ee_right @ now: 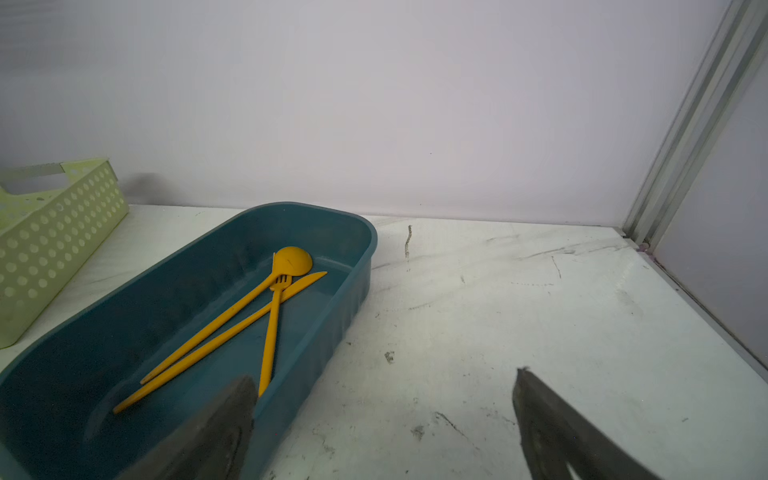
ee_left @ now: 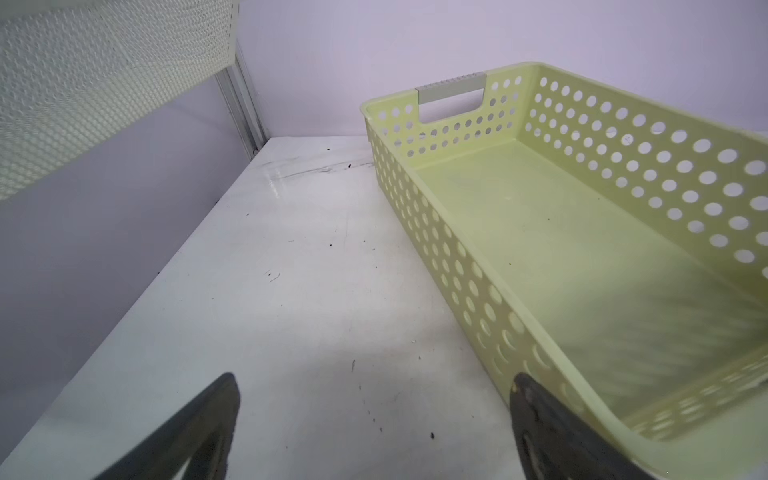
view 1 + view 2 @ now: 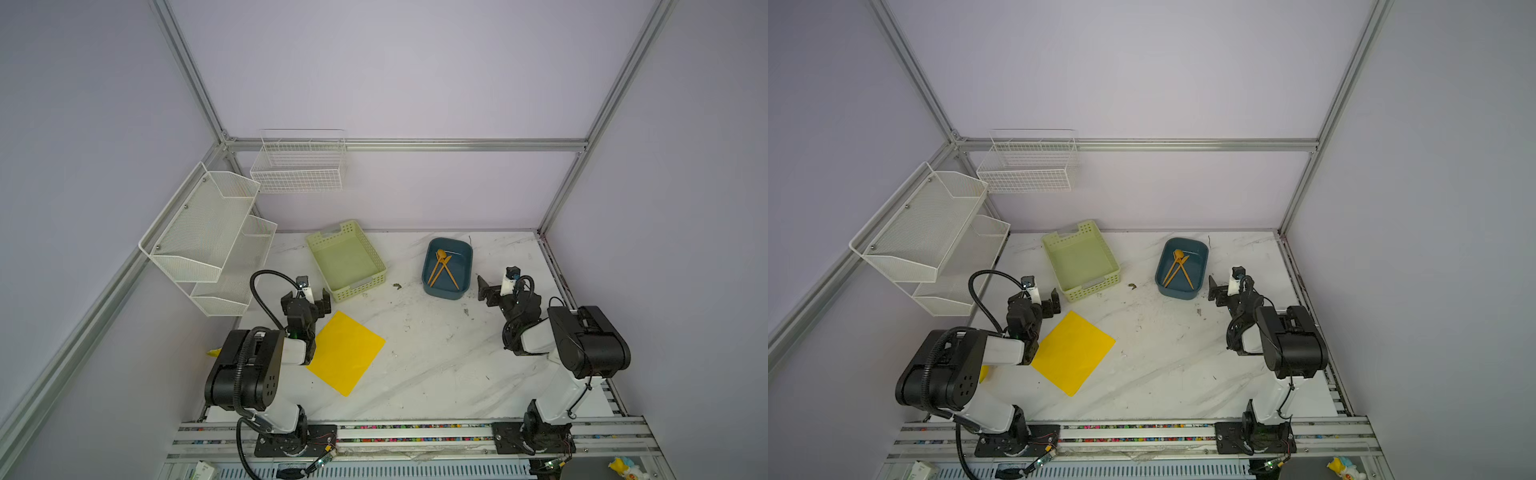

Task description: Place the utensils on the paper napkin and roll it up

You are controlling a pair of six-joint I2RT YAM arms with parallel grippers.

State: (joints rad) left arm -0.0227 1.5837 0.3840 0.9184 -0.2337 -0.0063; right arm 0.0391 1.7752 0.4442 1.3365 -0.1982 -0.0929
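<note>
Inside blue tub point(image 3: 444, 294): slim orange utensils point(image 3: 441, 270), crossed.

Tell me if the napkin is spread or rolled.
Spread: the paper napkin lies flat, an open square on the table, no utensils on it.

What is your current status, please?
Left end effector open, empty; right end effector likewise. Utensils in blue tub; paper napkin bare. No obstruction seen.

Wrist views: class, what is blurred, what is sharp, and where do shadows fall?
Left wrist view: fingers blurred, striped shadows across the basket floor. Right wrist view: fingers blurred too, utensils sharp in the tub, a soft shadow on the wall beside the basket.
</note>
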